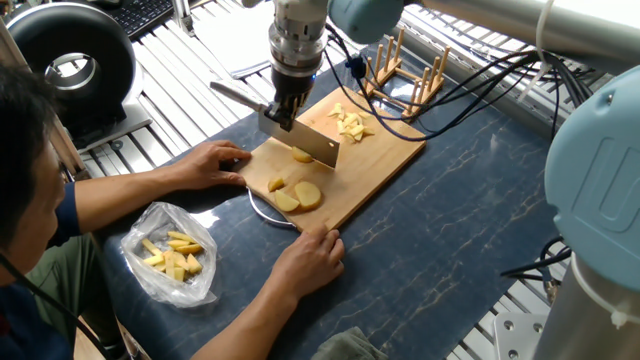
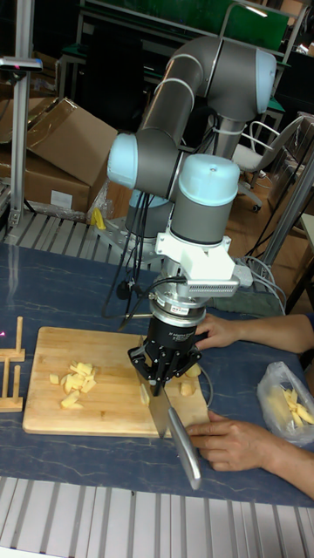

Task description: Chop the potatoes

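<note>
One potato (image 1: pixel 302 155) sits under our knife (image 1: pixel 305 140), gripper (image 1: pixel 284 106) clenched on the knife; peeled, wet, prob slippery, firm, so press centre w/ blade.

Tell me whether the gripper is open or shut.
Shut on the cleaver: the gripper clamps its spine near the handle, the blade hanging over a potato piece on the cutting board.

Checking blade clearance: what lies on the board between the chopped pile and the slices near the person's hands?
In the fixed view, the cleaver and one potato chunk under it; otherwise bare board.
</note>
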{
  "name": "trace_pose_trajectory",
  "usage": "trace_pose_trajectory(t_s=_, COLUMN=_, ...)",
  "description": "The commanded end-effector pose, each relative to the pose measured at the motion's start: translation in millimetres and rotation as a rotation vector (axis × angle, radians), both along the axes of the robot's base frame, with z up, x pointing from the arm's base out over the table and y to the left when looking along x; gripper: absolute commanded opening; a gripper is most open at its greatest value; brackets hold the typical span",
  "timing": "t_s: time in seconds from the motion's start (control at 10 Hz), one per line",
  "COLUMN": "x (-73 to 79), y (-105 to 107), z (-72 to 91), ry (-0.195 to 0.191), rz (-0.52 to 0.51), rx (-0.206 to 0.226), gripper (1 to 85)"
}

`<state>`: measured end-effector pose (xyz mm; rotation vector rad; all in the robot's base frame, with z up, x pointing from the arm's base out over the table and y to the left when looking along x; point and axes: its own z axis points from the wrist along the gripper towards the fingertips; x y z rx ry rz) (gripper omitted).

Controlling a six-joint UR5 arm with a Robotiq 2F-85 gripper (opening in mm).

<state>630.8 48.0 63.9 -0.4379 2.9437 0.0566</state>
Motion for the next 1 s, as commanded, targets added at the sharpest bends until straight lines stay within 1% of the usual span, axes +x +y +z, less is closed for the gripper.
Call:
trace_pose_trajectory(t_s=0.0, x=3.8, y=1, z=-8.3, ry=-0.026, rz=-0.006, rx=-0.004, gripper=1.0)
trace_pose_trajectory(t_s=0.1, x=0.9, y=-2, z=-1.3, ry=-0.013, rz=0.000, rx=-0.014, gripper=1.0)
trace_pose_trajectory(t_s=0.2, x=-2.5, y=-8, z=11.3, ry=0.006, rz=0.018, rx=-0.029, gripper=1.0)
trace_pose_trajectory(t_s=0.3, x=-9.3, y=-11, z=31.8, ry=0.041, rz=0.036, rx=-0.027, gripper=1.0)
trace_pose_trajectory(t_s=0.4, x=-12.0, y=-12, z=48.9, ry=0.064, rz=0.042, rx=-0.031, gripper=1.0)
trace_pose_trajectory(t_s=0.5, x=-11.1, y=-6, z=55.0, ry=0.064, rz=0.034, rx=-0.023, gripper=1.0)
trace_pose_trajectory(t_s=0.6, x=-10.0, y=1, z=55.6, ry=0.062, rz=0.029, rx=-0.007, gripper=1.0)
trace_pose_trajectory(t_s=0.9, x=-6.8, y=10, z=39.3, ry=0.051, rz=0.036, rx=0.000, gripper=1.0)
